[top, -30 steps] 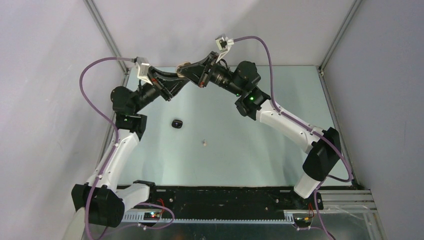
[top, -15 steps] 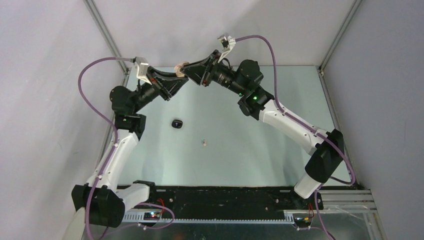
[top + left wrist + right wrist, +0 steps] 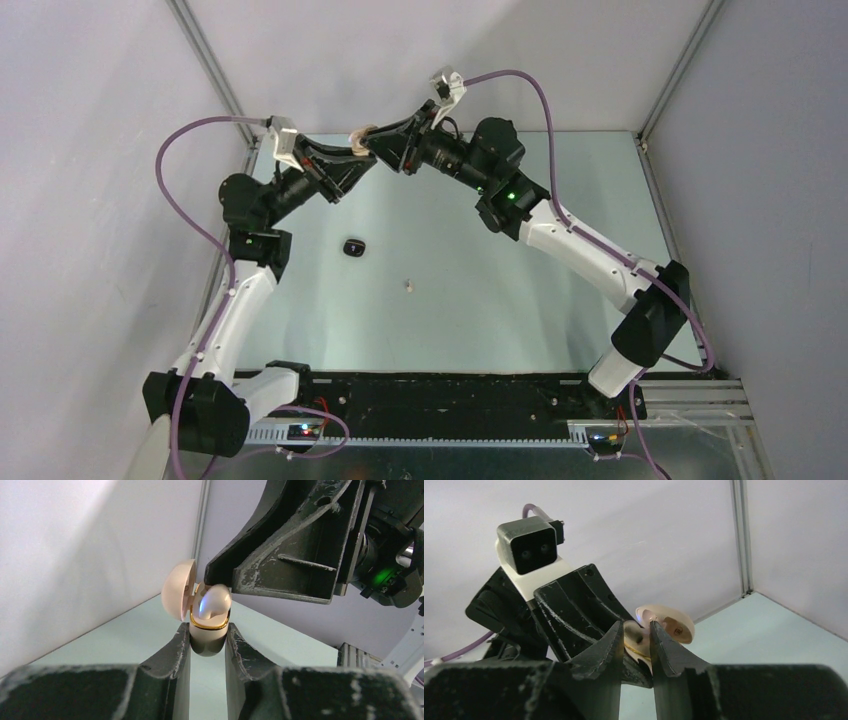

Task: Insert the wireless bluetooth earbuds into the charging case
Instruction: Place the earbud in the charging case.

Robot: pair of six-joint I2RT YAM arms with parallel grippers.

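Cream plastic fills the left wrist view: the charging case point(image 3: 207, 636) sits upright, clamped by its lower half between the closed fingers of the left gripper point(image 3: 207, 642). Its lid point(image 3: 177, 596) is swung open to that gripper's left. A pale earbud point(image 3: 214, 602) with a faint blue glow rests in the gold-rimmed mouth. A finger point(image 3: 280, 560) of the right gripper hangs just above it.

The right wrist view gives the other side. The right gripper point(image 3: 638, 630) has its fingers parted by a narrow gap, with the case showing through that gap just beyond the tips. No grip on the bud can be made out.

Only the top view shows the whole table point(image 3: 480, 260). Both grippers meet high over its far edge. A dark earbud point(image 3: 352, 247) case lies on the surface well below the left gripper, towards the arm bases. A small pale object point(image 3: 407, 285), too small to identify, lies to the right of it and nearer still.

Since a second ago, the right gripper has turned a little. The left gripper, the dark earbud case and the pale object have stayed put.
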